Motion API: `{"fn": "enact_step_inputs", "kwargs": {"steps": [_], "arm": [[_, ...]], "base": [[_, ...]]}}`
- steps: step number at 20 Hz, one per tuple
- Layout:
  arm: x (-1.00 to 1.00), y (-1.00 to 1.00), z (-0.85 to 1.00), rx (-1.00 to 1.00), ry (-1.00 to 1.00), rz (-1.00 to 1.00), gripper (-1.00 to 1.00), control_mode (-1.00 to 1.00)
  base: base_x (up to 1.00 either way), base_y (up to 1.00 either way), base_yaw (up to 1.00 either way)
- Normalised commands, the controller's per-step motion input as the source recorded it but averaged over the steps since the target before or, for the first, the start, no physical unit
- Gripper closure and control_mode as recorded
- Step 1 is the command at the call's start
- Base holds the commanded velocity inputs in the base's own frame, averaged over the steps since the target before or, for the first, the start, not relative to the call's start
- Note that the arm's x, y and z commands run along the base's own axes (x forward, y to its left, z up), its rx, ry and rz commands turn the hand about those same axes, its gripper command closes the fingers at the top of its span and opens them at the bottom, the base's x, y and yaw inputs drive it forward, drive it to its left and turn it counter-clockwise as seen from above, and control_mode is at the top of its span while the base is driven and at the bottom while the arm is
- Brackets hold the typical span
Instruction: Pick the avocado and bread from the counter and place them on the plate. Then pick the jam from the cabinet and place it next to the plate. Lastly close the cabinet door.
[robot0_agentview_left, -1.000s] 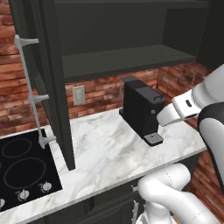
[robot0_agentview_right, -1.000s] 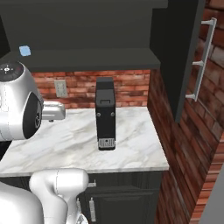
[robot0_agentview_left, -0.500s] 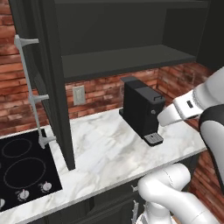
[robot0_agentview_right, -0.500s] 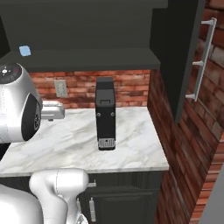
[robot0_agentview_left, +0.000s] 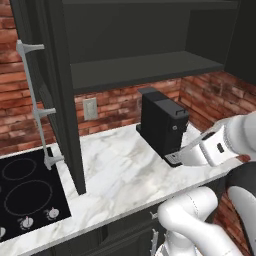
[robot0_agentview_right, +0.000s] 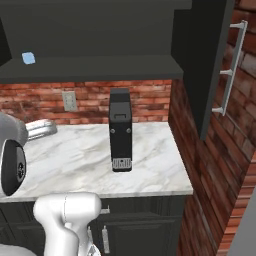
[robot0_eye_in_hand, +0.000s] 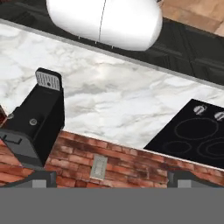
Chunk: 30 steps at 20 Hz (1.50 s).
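i see my end effector (robot0_eye_in_hand: 109, 179) from the hand view, its two dark tips wide apart with nothing between them. it looks back at the white marble worktop (robot0_eye_in_hand: 113, 96), which is below it. on the worktop stands a black coffee machine (robot0_agentview_left: 162, 125), close to my white arm but not in its way. to the left of it is a black stove top (robot0_agentview_left: 25, 192) with small silver knobs. behind that is a red brick wall (robot0_agentview_left: 112, 107) with a pale wall socket (robot0_agentview_left: 90, 108). higher up is the dark cabinet (robot0_agentview_left: 140, 65), its shelf bare where i can see it. the cabinet door (robot0_agentview_left: 50, 80) is swung open over the worktop, its long silver handle (robot0_agentview_left: 37, 105) facing the stove. in the right base view a small light blue thing (robot0_agentview_right: 28, 58) sits on the shelf. i cannot read any writing.
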Motion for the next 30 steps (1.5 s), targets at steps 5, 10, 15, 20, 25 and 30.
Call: {"fn": "enact_step_inputs", "kwargs": {"steps": [5, 10, 15, 20, 25, 30], "arm": [[-0.03, 0.47, 0.0, -0.11, -0.19, 0.06, -1.0, -1.0], [-0.07, 0.32, -0.05, -0.09, -0.13, 0.04, -1.0, -1.0], [-0.21, 0.26, -0.11, -0.1, -0.14, 0.02, -1.0, -1.0], [-0.24, 0.31, -0.09, -0.11, -0.17, 0.03, -1.0, -1.0], [-0.48, 0.32, -0.03, -0.1, -0.21, 0.03, -1.0, -1.0], [-0.58, 0.32, -0.02, -0.1, -0.22, 0.03, -1.0, -1.0]], "base": [[0.0, 0.0, 0.0], [0.0, 0.0, 0.0], [0.0, 0.0, 0.0], [0.0, 0.0, 0.0], [0.0, 0.0, 0.0], [0.0, 0.0, 0.0]]}}
